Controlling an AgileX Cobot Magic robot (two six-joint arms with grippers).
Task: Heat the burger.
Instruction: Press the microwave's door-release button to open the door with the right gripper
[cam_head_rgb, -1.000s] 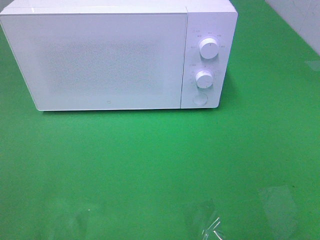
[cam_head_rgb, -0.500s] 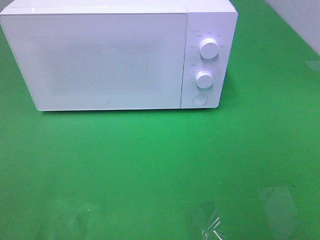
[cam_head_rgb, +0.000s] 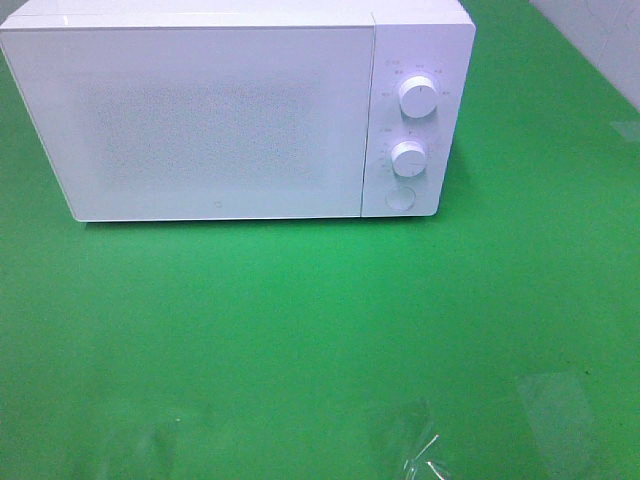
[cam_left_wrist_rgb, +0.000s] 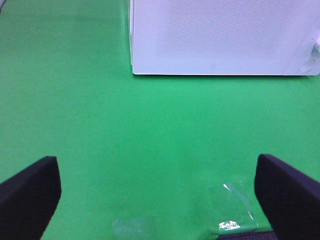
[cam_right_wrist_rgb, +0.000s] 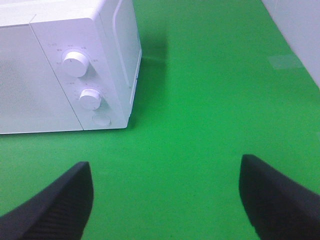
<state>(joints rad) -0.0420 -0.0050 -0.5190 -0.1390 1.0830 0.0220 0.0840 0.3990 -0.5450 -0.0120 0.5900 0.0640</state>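
The burger is out of view in every frame. A white microwave (cam_head_rgb: 220, 115) stands at the back of the green table with its door shut; it also shows as the microwave (cam_left_wrist_rgb: 220, 37) in the left wrist view and the microwave (cam_right_wrist_rgb: 65, 70) in the right wrist view. Two white knobs (cam_head_rgb: 417, 97) and a round button (cam_head_rgb: 400, 198) sit on its right panel. My left gripper (cam_left_wrist_rgb: 160, 200) is open above bare green cloth, well in front of the microwave. My right gripper (cam_right_wrist_rgb: 165, 200) is open too, in front of the microwave's right corner. Neither holds anything.
Clear tape patches (cam_head_rgb: 420, 440) lie on the green cloth near the front edge, another tape patch (cam_head_rgb: 560, 410) at the front right. A pale wall (cam_head_rgb: 600, 40) borders the table at the far right.
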